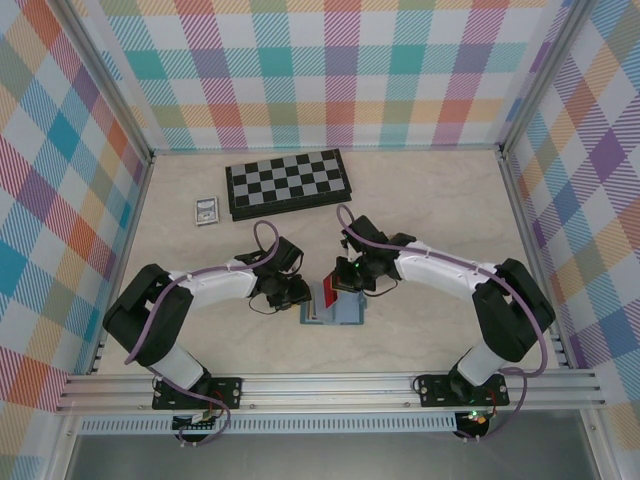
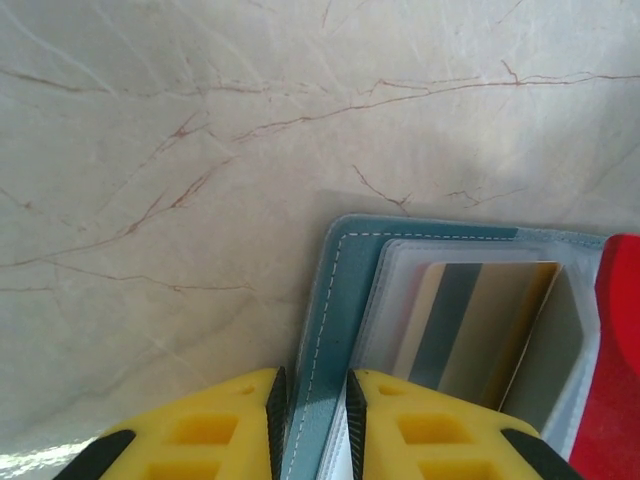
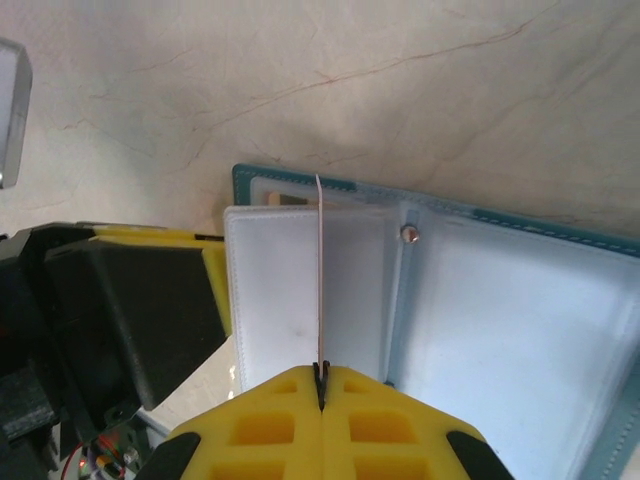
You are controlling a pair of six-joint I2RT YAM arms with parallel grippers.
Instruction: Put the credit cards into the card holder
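Right up close, the right gripper (image 3: 321, 385) has its yellow fingers pressed together on a red card (image 2: 622, 370), held upright on its edge over the left half of the open card holder (image 3: 500, 300). The holder lies flat on the table (image 1: 430, 200), near the front and in the middle, between the two arms. A tan card (image 2: 480, 320) with a grey stripe sits in a clear pocket. The left gripper (image 2: 315, 420) is partly open at the holder's teal left cover. Farther back lies the chessboard (image 1: 288, 183), with a small silver-framed rectangle (image 1: 207, 210) to its left.
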